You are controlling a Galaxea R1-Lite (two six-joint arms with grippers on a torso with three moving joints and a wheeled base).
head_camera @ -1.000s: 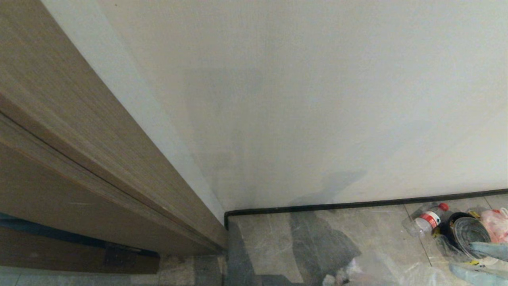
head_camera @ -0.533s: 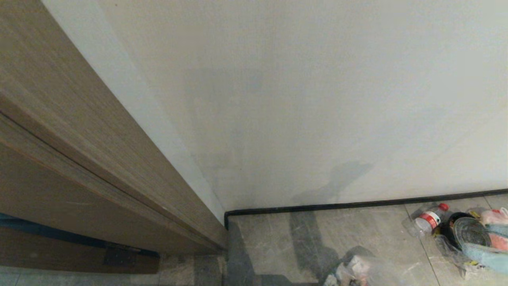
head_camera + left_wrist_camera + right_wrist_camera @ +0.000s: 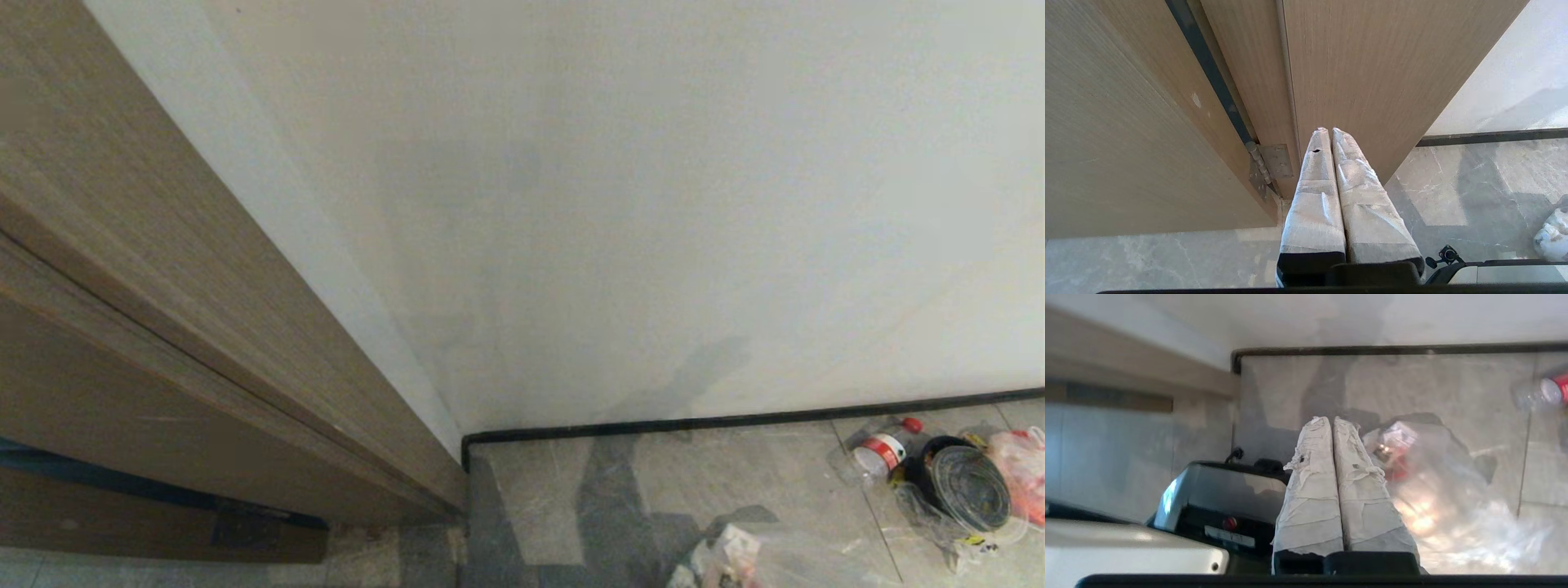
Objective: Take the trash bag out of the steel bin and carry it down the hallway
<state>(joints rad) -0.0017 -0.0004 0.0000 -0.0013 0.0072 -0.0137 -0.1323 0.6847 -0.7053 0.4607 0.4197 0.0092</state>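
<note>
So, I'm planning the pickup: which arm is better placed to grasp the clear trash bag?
Right. The right fingers, shut, hang just beside the trash bag lying on the floor. The left fingers, also shut, point at the wooden door.

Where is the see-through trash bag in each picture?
Head view: the clear crinkly plastic trash bag lies on the floor by the picture's bottom edge.
Left wrist view: a pale lump on the floor may be it; cannot tell.
Right wrist view: trash bag beside the right pincer.
Shared landmark: the black baseboard strip under the pale wall.
</note>
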